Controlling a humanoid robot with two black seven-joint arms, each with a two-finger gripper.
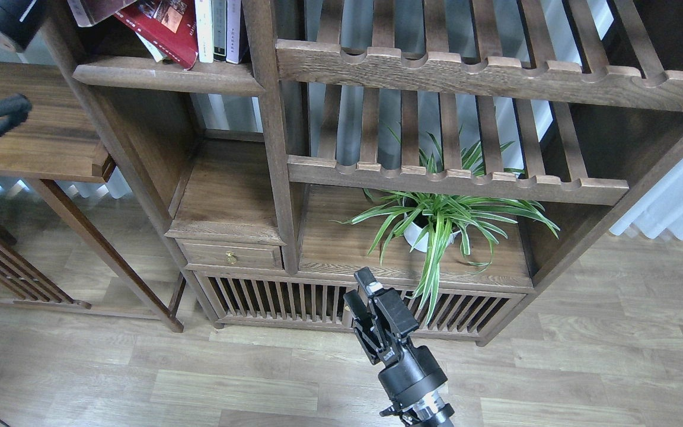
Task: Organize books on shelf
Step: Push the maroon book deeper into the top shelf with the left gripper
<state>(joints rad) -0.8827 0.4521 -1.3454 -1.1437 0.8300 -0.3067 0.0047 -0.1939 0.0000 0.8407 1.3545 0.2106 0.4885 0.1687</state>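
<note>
The right tool point(360, 289) hangs low before the cabinet doors point(285, 299), fingers slightly apart, holding nothing. The left arm is partly in view. On the shelf point(166, 75), far left, the red book point(166, 26) leans against upright thin books point(218, 29); a maroon book point(95, 9), perhaps tilted, is cut off above.

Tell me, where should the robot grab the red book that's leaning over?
Probably the red book's lower front corner, which juts past the shelf's front edge. Come from the front: white upright books block its right side, and its top is out of view.
</note>
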